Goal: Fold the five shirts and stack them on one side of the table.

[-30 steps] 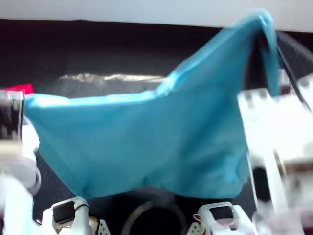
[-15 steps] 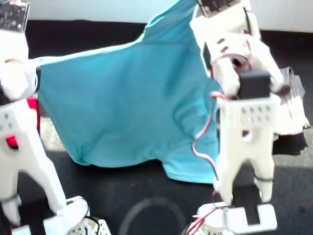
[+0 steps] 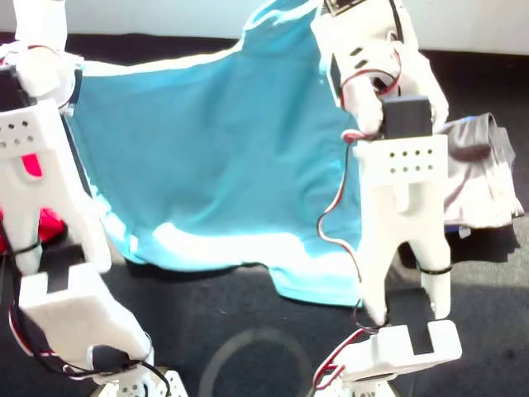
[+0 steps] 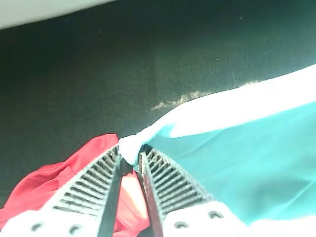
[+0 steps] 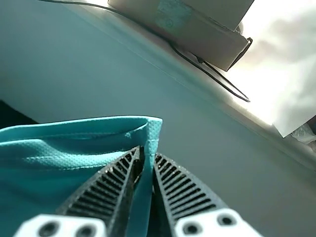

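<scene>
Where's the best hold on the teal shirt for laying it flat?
Probably the two top corners, each from its outer side, as now: the left gripper pinches one corner tip, the right gripper the hem at the other, and the teal shirt hangs spread wide between them.

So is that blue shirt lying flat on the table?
No, the left gripper and right gripper hold the blue shirt up by its edge.

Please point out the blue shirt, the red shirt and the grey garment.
blue shirt [image 3: 207,157], high view, middle of the spread cloth
red shirt [image 4: 44,180], left wrist view, its crumpled middle
grey garment [image 3: 481,169], high view, middle of the pile
</scene>
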Tool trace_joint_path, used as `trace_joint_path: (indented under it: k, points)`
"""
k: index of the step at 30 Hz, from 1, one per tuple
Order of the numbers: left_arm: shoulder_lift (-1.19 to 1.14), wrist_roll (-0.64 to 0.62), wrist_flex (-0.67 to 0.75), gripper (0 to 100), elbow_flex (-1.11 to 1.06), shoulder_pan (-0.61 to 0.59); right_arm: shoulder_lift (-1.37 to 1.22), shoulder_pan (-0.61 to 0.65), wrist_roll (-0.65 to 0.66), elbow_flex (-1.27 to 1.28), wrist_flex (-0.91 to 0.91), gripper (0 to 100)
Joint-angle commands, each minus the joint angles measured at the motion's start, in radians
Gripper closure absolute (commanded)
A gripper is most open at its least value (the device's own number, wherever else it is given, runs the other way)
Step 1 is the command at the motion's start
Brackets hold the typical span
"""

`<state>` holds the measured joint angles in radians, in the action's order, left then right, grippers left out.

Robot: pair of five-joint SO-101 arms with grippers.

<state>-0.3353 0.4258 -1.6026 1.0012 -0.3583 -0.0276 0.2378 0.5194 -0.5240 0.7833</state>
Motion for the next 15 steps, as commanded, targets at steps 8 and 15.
trace_joint_path:
  k: [8,15]
  points:
    - [-0.255,0.002,0.058,99,0.062,0.099,-0.185,-0.013,-0.006,0.021,-0.028,99.1]
    - [-0.32,0.002,0.167,99,0.059,0.104,-0.265,-0.024,-0.006,0.019,-0.076,99.1]
